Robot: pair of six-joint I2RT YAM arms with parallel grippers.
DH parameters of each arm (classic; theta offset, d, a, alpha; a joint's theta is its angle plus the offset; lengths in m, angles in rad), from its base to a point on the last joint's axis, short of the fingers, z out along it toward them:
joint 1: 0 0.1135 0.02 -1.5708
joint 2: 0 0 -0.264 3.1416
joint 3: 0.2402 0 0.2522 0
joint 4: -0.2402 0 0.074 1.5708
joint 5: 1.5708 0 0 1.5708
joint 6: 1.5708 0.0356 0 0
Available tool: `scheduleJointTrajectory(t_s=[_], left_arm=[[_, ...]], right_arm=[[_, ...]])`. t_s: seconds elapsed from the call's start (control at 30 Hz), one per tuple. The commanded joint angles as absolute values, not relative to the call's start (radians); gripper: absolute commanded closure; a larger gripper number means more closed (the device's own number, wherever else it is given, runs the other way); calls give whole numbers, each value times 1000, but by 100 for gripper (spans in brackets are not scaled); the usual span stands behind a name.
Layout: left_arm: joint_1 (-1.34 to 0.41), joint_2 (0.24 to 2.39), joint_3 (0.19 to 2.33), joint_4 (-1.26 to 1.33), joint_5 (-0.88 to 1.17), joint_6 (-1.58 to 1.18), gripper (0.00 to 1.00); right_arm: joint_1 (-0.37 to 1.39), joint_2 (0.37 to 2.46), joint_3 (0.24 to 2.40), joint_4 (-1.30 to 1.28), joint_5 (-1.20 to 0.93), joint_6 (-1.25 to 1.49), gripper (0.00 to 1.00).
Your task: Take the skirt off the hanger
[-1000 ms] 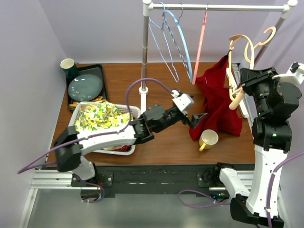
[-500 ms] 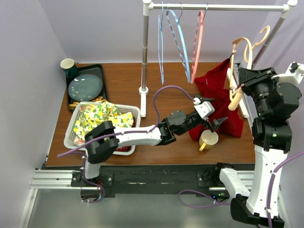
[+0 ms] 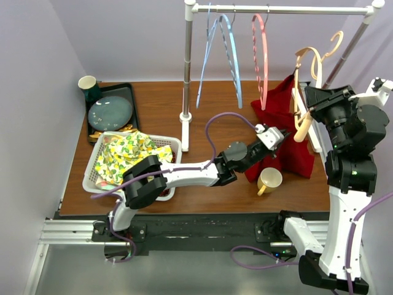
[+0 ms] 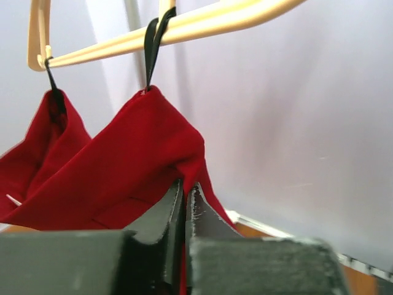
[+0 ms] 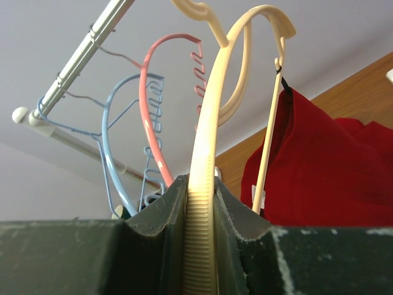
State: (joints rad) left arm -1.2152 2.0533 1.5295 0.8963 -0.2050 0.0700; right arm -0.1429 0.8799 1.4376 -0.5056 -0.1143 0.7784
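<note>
Right gripper: clamped on the cream hanger, held off the rail and high over the table's right side. In the right wrist view the ribbed bar runs straight up between the closed fingers.

Skirt: red, hanging from that hanger by two black loops. The near one sits partway along the arm; the other sits in the notch at the arm's end. The hem sags down to the table beside the yellow mug.

Left gripper: reached across from the left, jaws drawn together on a fold of the skirt's edge. The left wrist view shows red cloth running in between the fingers (how deep the bite goes you cannot tell).

The relation to watch:
- Your grip lies below the loops, with the hanger arm slanting overhead, high on the right of the left wrist view and low on the left.
- The loops look as if they only come free by sliding along that arm and off its tip, so a straight downward pull will likely just load them against the bar.
- The left arm is the only one on the cloth. The right arm can tilt the hanger to help.
</note>
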Motion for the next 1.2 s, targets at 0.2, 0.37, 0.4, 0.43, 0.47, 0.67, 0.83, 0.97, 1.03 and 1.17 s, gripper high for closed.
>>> scheduleJointTrajectory(t_s=[0.2, 0.37, 0.4, 0.43, 0.47, 0.67, 0.83, 0.97, 1.03, 1.17], left_arm=[[-1216, 1882, 1460, 1008, -367, 207, 100], [-1215, 1861, 1459, 997, -382, 219, 100], [-1215, 1858, 1459, 994, -382, 222, 100], [-1215, 1855, 1457, 993, -377, 222, 100], [-1215, 1853, 1459, 991, -374, 222, 100], [-1216, 1829, 1433, 1002, -331, 203, 100], [-1216, 1812, 1417, 1011, -319, 206, 100], [-1218, 1825, 1459, 1000, -322, 210, 100], [-1216, 1832, 1471, 985, -293, 195, 100], [-1220, 1827, 1457, 983, -253, 147, 100]], right_arm=[[-138, 848, 1401, -333, -256, 706, 100], [-138, 827, 1367, -359, -290, 655, 100], [-138, 821, 1350, -360, -290, 644, 100], [-138, 819, 1341, -353, -291, 641, 100], [-138, 818, 1330, -344, -290, 641, 100], [-140, 838, 1290, -252, -268, 675, 100], [-138, 856, 1290, -221, -268, 695, 100], [-138, 848, 1276, -230, -281, 699, 100], [-138, 848, 1270, -212, -273, 698, 100], [-138, 880, 1304, -175, -281, 699, 100]])
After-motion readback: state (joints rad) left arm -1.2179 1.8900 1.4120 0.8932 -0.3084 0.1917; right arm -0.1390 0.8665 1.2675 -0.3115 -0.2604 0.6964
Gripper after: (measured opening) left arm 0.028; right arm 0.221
